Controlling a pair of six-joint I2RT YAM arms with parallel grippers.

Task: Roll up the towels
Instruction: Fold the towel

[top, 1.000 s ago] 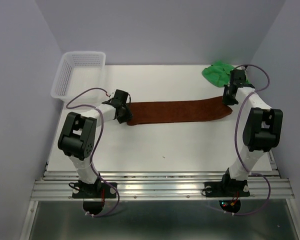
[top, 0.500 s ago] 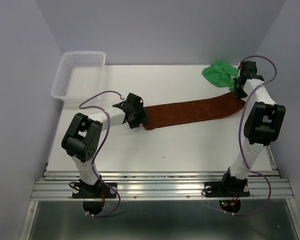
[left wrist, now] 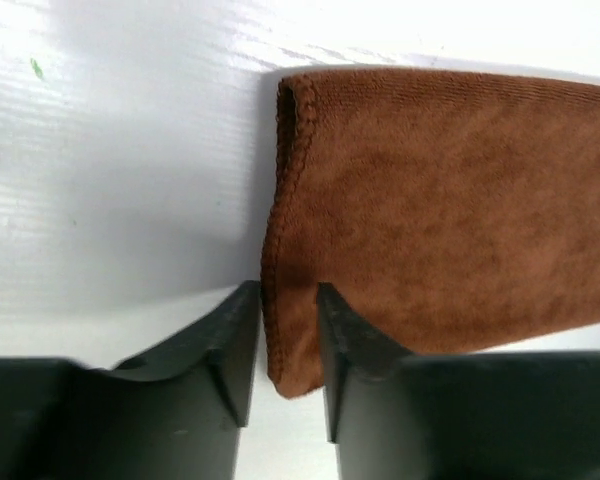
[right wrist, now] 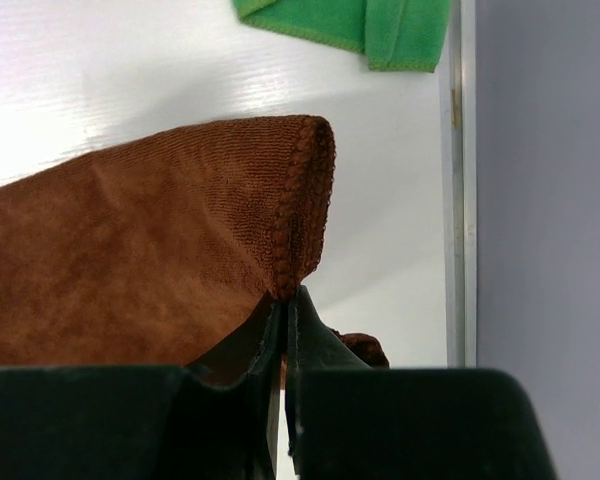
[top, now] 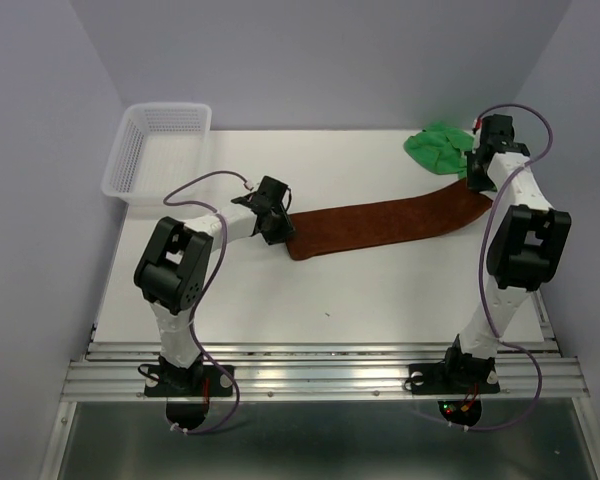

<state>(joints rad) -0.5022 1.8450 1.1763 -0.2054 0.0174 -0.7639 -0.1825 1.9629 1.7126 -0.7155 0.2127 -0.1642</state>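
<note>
Stretching across the white surface (top: 330,290), the brown towel (top: 380,228) lies as a long folded strip, its right end farther back than its left. The left end effector (left wrist: 287,300) is closing on the near corner of the left hem, cloth filling the gap between its jaws. The right end effector (right wrist: 283,300) is pressed nearly together on the right hem. The green towel (top: 438,148) sits crumpled at the far right corner. Both towels look light, limp and fuzzy, likely to sag and skew. The thick stitched short ends seem the surest hold, and a roll probably starts best there.
</note>
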